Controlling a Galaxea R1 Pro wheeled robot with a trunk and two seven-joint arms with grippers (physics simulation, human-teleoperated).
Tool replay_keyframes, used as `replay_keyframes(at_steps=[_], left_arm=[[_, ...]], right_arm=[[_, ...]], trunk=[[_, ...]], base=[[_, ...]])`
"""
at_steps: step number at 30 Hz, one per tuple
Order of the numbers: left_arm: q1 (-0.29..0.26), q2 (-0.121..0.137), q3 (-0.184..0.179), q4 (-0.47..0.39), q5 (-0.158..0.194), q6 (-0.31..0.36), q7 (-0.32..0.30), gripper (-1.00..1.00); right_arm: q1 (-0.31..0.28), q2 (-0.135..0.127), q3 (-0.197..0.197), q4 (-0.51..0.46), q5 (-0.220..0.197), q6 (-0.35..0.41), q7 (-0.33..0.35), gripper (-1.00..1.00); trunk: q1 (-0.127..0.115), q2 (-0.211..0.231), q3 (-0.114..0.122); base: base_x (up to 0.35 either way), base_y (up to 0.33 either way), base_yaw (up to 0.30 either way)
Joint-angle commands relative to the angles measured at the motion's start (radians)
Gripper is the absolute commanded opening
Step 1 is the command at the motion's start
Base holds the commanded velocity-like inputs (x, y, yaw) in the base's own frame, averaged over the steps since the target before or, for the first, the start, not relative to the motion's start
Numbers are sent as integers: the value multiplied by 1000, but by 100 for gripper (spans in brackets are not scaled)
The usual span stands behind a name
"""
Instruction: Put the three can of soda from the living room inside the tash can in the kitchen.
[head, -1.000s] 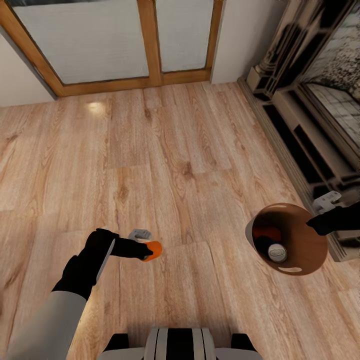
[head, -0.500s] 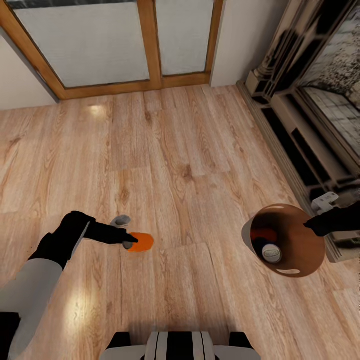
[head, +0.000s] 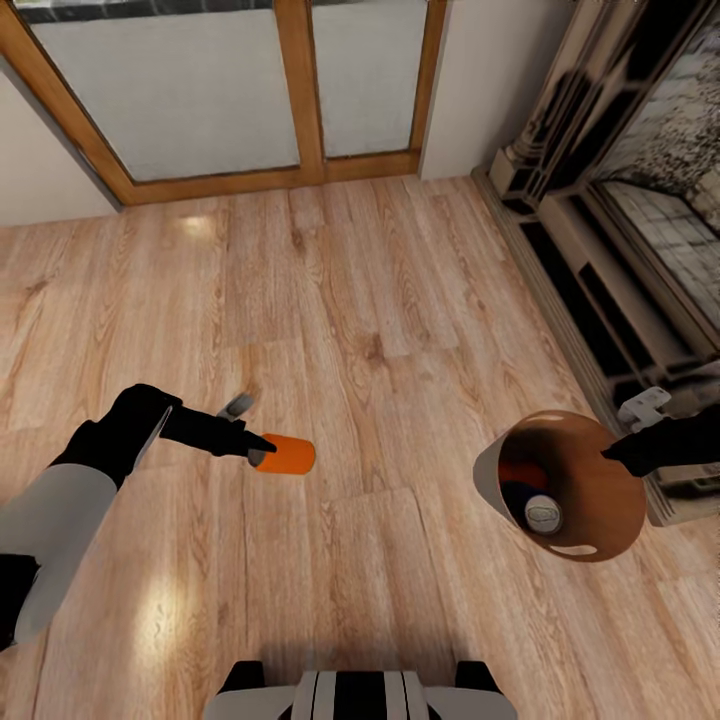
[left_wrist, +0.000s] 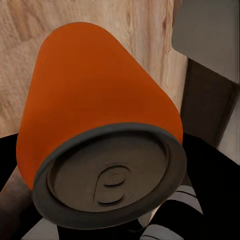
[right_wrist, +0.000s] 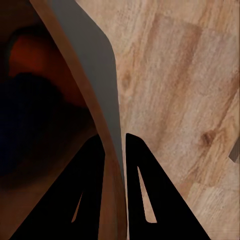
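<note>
Currently left hand (head: 250, 452) grips orange can (head: 285, 455) sideways above floor (head: 380, 300), well apart from bin (head: 490, 470). Right hand (head: 612, 452) pinches bin rim; bin is tilted, w/ two cans inside. Risks: rim slips, bin tips, cans roll out; or sideways can slides free during transfer.

Premises: a domestic interior, rendered in simulation, most likely a living area of a home. The wood floor (head: 380, 300) is laid in warm oak-toned planks across the whole visible area. At the far side stands a wide glazed door or window unit (head: 300, 90) in a wooden frame, with clear panes, set between plain white walls (head: 470, 70). Along the right edge runs a stepped stone surround (head: 590, 250) with dark recesses, apparently a fireplace, though the oblique angle leaves that uncertain. Finishes are residential, not commercial.
</note>
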Motion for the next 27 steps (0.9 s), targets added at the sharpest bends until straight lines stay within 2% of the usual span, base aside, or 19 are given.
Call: replay_keyframes(at_steps=[1, 7, 12, 22, 27], left_arm=[[-1, 0, -3, -3, 0, 0, -4, -100], [-1, 0, -8, -2, 3, -13, -7, -100], [-1, 0, -8, -3, 4, -28, -7, -100], [-1, 3, -7, 1, 0, -30, -7, -100], [7, 32, -8, -6, 3, -31, -19, -100]], right_arm=[[0, 11, 2, 0, -9, 15, 9, -100], [-2, 96, 3, 4, -14, 16, 23, -100], [-2, 131, 4, 6, -9, 16, 24, -100], [-1, 148, 1, 6, -13, 16, 24, -100], [1, 155, -5, 6, -16, 16, 24, -100]], trunk=[[-4, 7, 3], [-27, 49, 22], [-46, 84, 38], [-84, 154, 69], [-104, 189, 85]], base=[[0, 0, 0], [0, 0, 0], [0, 0, 0], [0, 0, 0], [0, 0, 0]])
